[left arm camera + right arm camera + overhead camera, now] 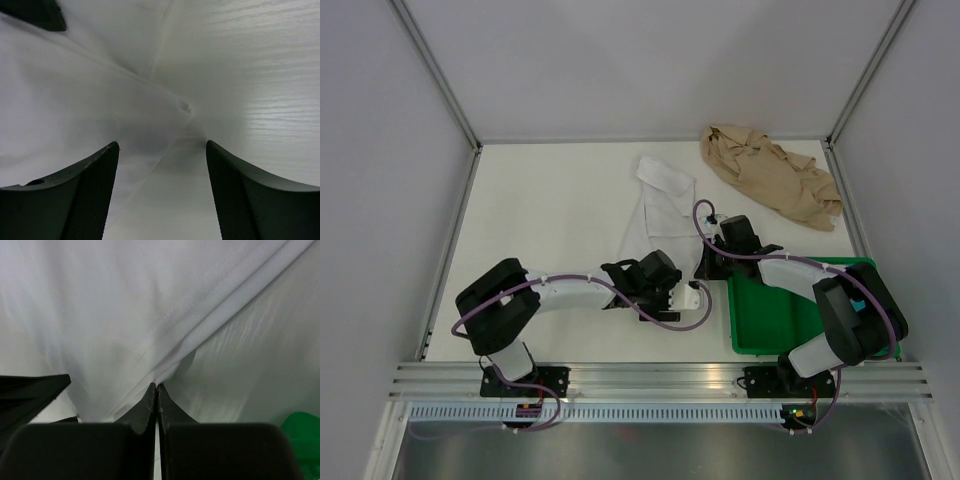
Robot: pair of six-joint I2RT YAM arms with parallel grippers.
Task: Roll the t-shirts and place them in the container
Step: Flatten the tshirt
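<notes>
From above, the green tray [765, 322] sits at the near right of the table [550, 220]. The right arm's forearm crosses over it, and what shows of its floor is plain green. The left arm bends from its base and reaches right along the near side, so the left gripper [682, 297] lies at the near end of the white t-shirt [655, 220]. The right arm folds back over the tray and reaches left, putting the right gripper [712, 262] at the shirt's near right edge, close to the left one. The white t-shirt lies near mid-table as a narrow, folded strip running away from the arms. The tan t-shirt [770, 175] lies crumpled in the far right corner, well apart from both grippers. In the left wrist view, the left gripper [162, 145] has its jaws spread wide and nothing clamped between them. They hang low over the white t-shirt [75, 100], whose smooth edge runs diagonally between the fingers, with the pale table [270, 75] to the right. In the right wrist view, the right gripper [157, 386] has its jaws pressed together, pinching a fold of the white t-shirt [125, 305]. Creases fan out from the fingertips, and a corner of the green tray [302, 427] shows at the lower right.
</notes>
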